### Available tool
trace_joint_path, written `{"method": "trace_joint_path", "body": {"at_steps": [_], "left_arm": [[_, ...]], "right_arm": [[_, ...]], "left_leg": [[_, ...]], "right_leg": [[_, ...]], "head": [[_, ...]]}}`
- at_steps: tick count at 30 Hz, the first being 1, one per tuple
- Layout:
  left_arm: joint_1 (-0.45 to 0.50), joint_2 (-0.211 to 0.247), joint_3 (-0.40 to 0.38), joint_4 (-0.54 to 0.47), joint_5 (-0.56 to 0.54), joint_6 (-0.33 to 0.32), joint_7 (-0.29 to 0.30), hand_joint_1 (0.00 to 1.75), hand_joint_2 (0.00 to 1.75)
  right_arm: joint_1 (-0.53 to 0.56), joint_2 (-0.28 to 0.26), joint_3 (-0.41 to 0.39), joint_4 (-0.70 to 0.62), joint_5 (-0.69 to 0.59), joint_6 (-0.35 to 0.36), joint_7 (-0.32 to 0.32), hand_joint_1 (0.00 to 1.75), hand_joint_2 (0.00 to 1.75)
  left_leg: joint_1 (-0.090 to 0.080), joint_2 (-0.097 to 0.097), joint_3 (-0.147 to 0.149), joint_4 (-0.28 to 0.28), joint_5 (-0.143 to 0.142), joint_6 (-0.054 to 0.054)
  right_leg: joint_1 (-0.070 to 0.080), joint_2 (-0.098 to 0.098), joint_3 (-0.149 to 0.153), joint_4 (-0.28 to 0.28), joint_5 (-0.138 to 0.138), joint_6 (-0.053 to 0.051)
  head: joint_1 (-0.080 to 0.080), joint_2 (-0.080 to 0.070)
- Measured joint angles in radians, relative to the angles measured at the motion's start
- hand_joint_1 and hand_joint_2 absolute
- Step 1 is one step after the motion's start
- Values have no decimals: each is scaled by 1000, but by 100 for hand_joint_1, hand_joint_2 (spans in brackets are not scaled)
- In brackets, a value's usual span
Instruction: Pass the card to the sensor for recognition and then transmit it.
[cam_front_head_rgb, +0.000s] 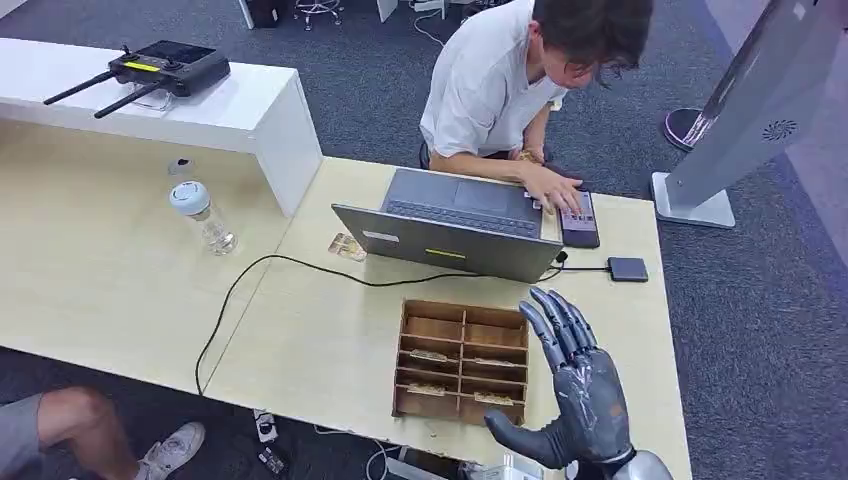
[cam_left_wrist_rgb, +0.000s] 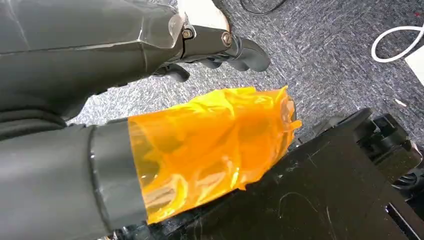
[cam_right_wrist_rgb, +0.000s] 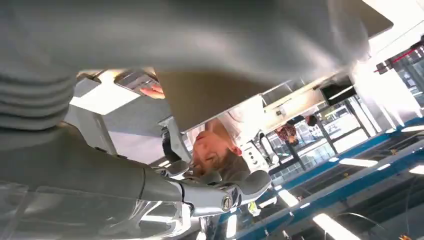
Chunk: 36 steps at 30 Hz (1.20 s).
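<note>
Right hand (cam_front_head_rgb: 580, 395) raised flat above the near right part of the table (cam_front_head_rgb: 320, 340), fingers (cam_front_head_rgb: 556, 322) straight, apart and pointing away toward the laptop (cam_front_head_rgb: 455, 225), thumb out to the left; nothing held. Just left of that hand, a wooden tray (cam_front_head_rgb: 461, 361) split into shallow slots, with cards (cam_front_head_rgb: 428, 355) standing on edge in several of them, long sides running left to right across the table. Nearest card (cam_front_head_rgb: 492, 399) in the tray's front right slot, close beside the thumb but apart from it, below the level of the fingers. Which way the cards' printed faces point too small to tell.

Beyond the laptop, a person (cam_front_head_rgb: 500, 90) leaning over the far edge, one hand on a dark phone-like device (cam_front_head_rgb: 579, 220). Small black box (cam_front_head_rgb: 627, 268) on a cable (cam_front_head_rgb: 300, 265) just right of the laptop; whether this is the sensor cannot be told. Clear bottle (cam_front_head_rgb: 204, 216) upright, well to the left.

Left hand (cam_left_wrist_rgb: 220, 42) in its wrist view hanging over grey carpet (cam_left_wrist_rgb: 325, 60), dark fingers extended with nothing in them, thumb wrapped in orange film (cam_left_wrist_rgb: 215, 145).
</note>
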Motion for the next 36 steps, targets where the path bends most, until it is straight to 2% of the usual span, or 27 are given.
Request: {"method": "trace_joint_path", "body": {"at_steps": [14,21,28,36], "left_arm": [[0,0,0,0,0,0,0,0,0],[0,0,0,0,0,0,2,0,0],[-1,0,0,0,-1,-2,10,0,0],[-1,0,0,0,-2,-5,11,0,0]], "right_arm": [[1,0,2,7,44,-14,1,0,175],[0,0,6,23,98,-16,24,0,175],[-9,-3,23,46,195,-25,73,0,175],[-24,-17,42,70,212,-2,93,0,175]], "left_leg": [[0,0,0,0,0,0],[0,0,0,0,0,0],[0,0,0,0,0,0],[0,0,0,0,0,0]], "right_leg": [[0,0,0,0,0,0],[0,0,0,0,0,0],[0,0,0,0,0,0],[0,0,0,0,0,0]], "head": [[0,0],[0,0],[0,0],[0,0]]}}
